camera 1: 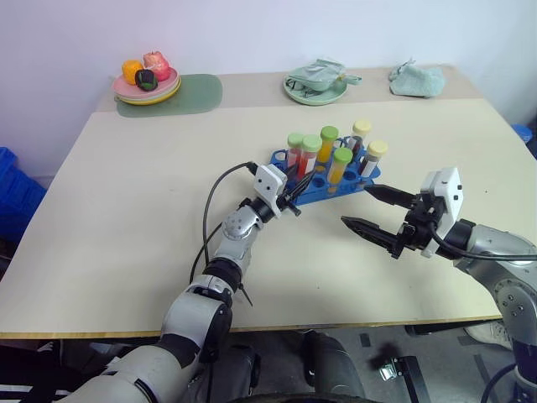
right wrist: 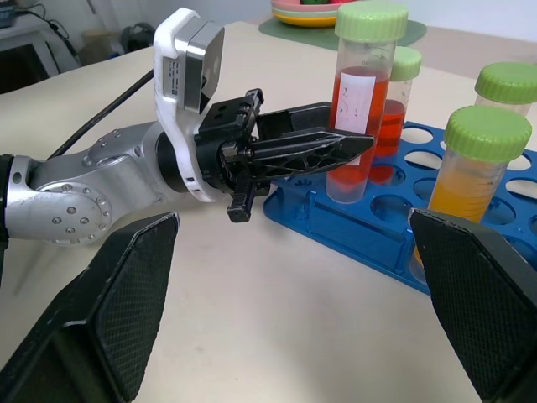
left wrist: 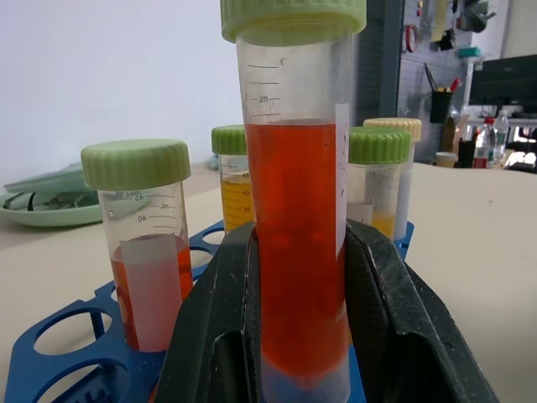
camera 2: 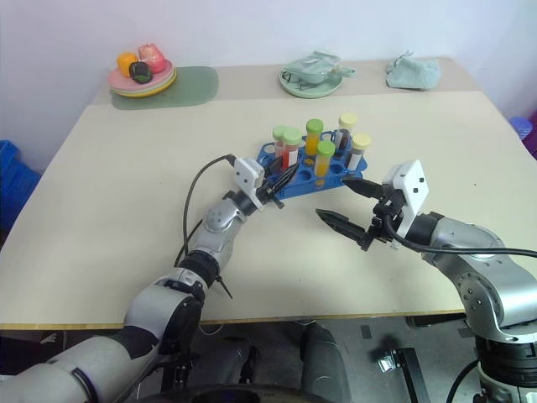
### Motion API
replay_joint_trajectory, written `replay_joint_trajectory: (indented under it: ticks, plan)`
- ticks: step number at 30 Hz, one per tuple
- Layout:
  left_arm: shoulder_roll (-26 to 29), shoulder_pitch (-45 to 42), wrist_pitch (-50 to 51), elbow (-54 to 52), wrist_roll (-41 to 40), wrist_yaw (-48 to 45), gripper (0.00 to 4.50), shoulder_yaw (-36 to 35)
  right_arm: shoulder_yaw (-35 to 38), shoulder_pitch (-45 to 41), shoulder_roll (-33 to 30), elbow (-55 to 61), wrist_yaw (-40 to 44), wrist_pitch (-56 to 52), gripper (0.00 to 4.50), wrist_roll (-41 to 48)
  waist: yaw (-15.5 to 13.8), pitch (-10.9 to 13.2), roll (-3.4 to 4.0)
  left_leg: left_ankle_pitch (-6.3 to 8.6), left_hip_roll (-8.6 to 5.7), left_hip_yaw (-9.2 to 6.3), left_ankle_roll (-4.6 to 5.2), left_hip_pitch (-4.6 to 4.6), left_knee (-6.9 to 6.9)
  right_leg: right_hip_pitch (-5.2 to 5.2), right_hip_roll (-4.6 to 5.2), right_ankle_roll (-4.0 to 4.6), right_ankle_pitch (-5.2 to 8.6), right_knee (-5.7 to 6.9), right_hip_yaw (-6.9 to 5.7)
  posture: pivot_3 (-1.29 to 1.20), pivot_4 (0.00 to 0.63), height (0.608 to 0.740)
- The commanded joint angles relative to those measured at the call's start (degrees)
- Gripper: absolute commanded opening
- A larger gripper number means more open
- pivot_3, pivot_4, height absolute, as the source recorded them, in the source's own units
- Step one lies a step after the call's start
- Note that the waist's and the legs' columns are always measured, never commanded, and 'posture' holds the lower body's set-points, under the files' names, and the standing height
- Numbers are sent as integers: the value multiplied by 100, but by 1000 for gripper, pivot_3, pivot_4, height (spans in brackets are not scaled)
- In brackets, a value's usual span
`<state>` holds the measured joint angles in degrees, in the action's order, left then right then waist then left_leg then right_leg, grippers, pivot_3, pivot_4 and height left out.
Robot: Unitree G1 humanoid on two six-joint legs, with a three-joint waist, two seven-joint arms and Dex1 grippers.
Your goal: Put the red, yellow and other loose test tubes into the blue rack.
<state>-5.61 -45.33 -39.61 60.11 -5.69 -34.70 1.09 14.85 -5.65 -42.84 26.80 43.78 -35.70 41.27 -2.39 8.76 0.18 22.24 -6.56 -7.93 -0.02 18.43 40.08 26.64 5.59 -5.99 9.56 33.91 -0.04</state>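
The blue rack [camera 1: 282,157] stands mid-table, holding several upright capped tubes: red ones with green caps, yellow-orange ones [camera 1: 340,165] with green caps, and dark ones with pale yellow caps [camera 1: 374,156]. My left gripper [camera 1: 299,179] is shut on a red-filled, green-capped test tube [left wrist: 294,252], which is upright with its lower end at a hole in the rack's near left corner [right wrist: 289,206]. My right gripper [camera 1: 357,206] hovers open just in front of the rack's right end, its fingers [right wrist: 126,294] spread wide with nothing between them.
A plate of toy fruit [camera 1: 147,84] sits on a green mat at the back left. A green plate with a cloth [camera 1: 316,84] and a crumpled cloth [camera 1: 417,80] lie along the back edge. A blue crate [camera 1: 15,197] stands off the table's left side.
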Motion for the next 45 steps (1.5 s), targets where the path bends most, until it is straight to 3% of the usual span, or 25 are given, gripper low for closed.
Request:
replay_joint_trajectory:
  ticks: [1,13,14,16,20,21,28,34,39,45]
  plan:
    - [78,74,-196,-105,212,60,774,116,206,-14,-60,137,17,108,4500,24,1,0,0,0,0,0,0,0,0,0,0,0,0,0,0,0,150,740]
    - [98,204,-125,-97,202,-5,774,95,216,-30,-74,182,-21,87,4500,36,6,0,0,0,1,0,0,-1,-1,0,0,0,0,0,0,0,150,740]
    - [82,204,-101,-112,174,-25,1574,85,217,-29,-76,186,-24,85,4500,36,6,0,1,0,1,0,0,-1,-1,0,0,0,0,0,0,0,150,740]
    - [71,178,-82,-136,124,-35,2242,52,213,-39,-80,183,-26,83,4500,33,1,0,0,0,1,0,0,-1,-1,0,0,0,0,0,0,0,150,740]
    - [69,114,-25,-248,-38,-18,4303,-106,164,-130,-73,92,-11,118,4500,-9,4,-1,0,0,1,0,0,-2,0,-3,0,0,0,0,0,0,150,740]
    - [75,127,-26,-307,-70,-61,4461,-116,134,-172,-69,68,-13,126,4500,-30,6,-1,0,0,1,0,0,-2,0,-2,0,0,0,0,0,0,150,740]
    - [438,660,662,-1532,-120,-319,4461,51,-20,-388,13,-73,16,184,4500,-139,11,-1,0,0,1,0,0,-2,-1,0,0,0,0,0,0,0,150,740]
    - [1178,2124,2253,-4344,-612,-627,4461,165,-223,-587,125,-465,179,483,4500,-341,23,-1,2,0,5,0,0,0,-5,7,-4,0,0,3,3,0,150,740]
    - [1979,2856,3865,-6186,-1571,-855,4461,-120,-473,-830,267,-619,373,616,4500,-385,-3,-1,2,1,4,-2,0,1,-2,5,-1,0,0,4,3,0,150,740]
    - [3809,3476,5387,-7213,-3321,-2277,4461,-1170,-494,-748,203,-725,721,902,4500,-511,66,-1,5,1,7,-2,0,0,-10,13,-6,3,2,8,2,0,150,740]
